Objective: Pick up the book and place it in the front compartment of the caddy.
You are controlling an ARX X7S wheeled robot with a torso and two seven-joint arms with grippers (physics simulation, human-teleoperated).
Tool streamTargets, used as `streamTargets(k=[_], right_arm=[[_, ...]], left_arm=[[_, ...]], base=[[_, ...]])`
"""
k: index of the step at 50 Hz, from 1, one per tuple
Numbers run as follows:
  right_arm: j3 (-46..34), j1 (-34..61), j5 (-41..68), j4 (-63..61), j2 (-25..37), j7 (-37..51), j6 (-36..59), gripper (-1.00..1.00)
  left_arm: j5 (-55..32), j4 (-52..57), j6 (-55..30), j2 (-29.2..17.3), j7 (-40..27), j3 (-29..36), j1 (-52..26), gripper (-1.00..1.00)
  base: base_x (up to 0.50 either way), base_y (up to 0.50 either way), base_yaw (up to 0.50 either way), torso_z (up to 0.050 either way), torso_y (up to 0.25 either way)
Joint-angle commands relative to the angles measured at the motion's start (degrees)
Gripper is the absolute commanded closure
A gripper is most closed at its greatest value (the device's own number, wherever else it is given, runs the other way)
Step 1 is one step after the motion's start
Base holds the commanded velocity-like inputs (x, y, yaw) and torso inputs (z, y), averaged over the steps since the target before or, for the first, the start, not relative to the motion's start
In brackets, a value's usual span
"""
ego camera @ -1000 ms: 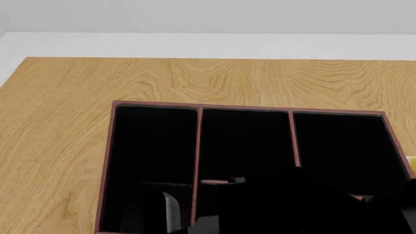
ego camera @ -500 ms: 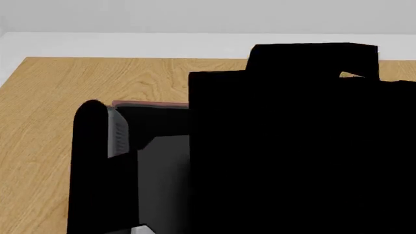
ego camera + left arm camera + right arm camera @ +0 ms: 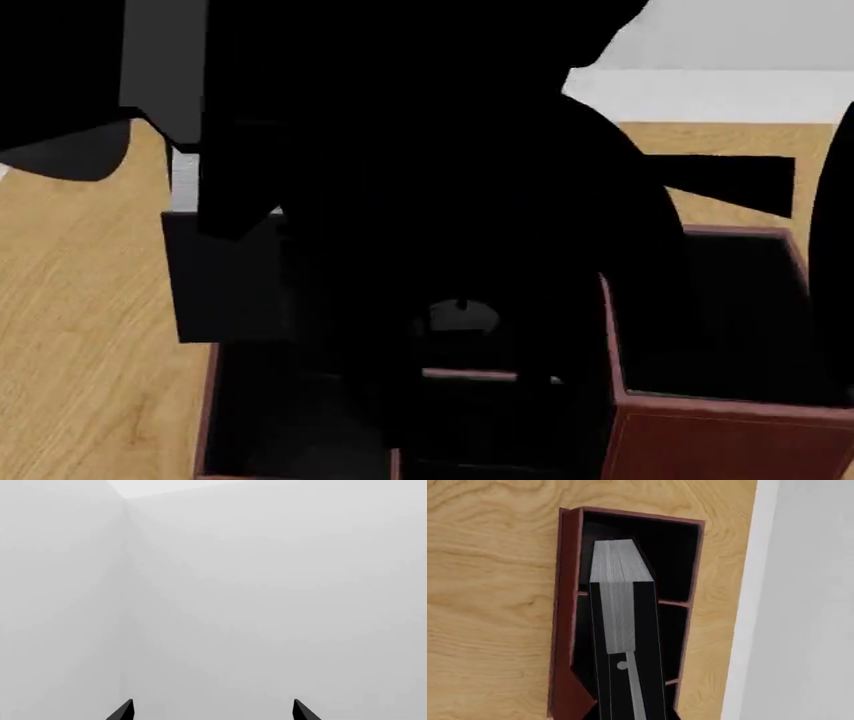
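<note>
The right arm is crowding the head view as black shapes, hiding much of the caddy (image 3: pixel 707 420) sitting on the wooden surface (image 3: pixel 80 330). Seen from the right wrist, the book (image 3: pixel 624 615) is standing on end above the caddy's (image 3: pixel 564 630) black-lined cells, its black spine facing the camera. Whether the right jaws are gripping the book I cannot tell, since they are hidden. The left gripper (image 3: pixel 212 711) is facing blank grey wall, its two tips standing well apart, jaws open and holding nothing.
</note>
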Motion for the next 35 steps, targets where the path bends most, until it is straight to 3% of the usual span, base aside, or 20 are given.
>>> streamTargets(k=[1, 21, 29, 35], right_arm=[[-2.9, 0.3, -14.6, 8.5, -1.7, -5.7, -5.0, 1.00], [-9.6, -4.4, -19.5, 16.8, -2.8, -2.1, -9.1, 1.00], [-11.1, -6.3, -20.3, 19.2, -2.4, -0.7, -10.5, 1.00], [-11.7, -7.9, -20.7, 20.8, -2.4, 0.5, -11.1, 1.00]], left_arm=[[1.1, 0.0, 1.4, -0.7, 0.0, 6.1, -5.3, -1.00], [2.4, 0.0, 2.6, -1.7, 0.0, 13.9, -12.0, -1.00], [1.8, 0.0, 1.5, -1.6, 0.0, 8.8, -7.5, -1.00], [1.8, 0.0, 1.5, -1.7, 0.0, 9.1, -7.8, -1.00]], base=[[0.00, 0.00, 0.00, 0.000, 0.000], [0.00, 0.00, 0.00, 0.000, 0.001], [0.00, 0.00, 0.00, 0.000, 0.001], [0.00, 0.00, 0.00, 0.000, 0.002]])
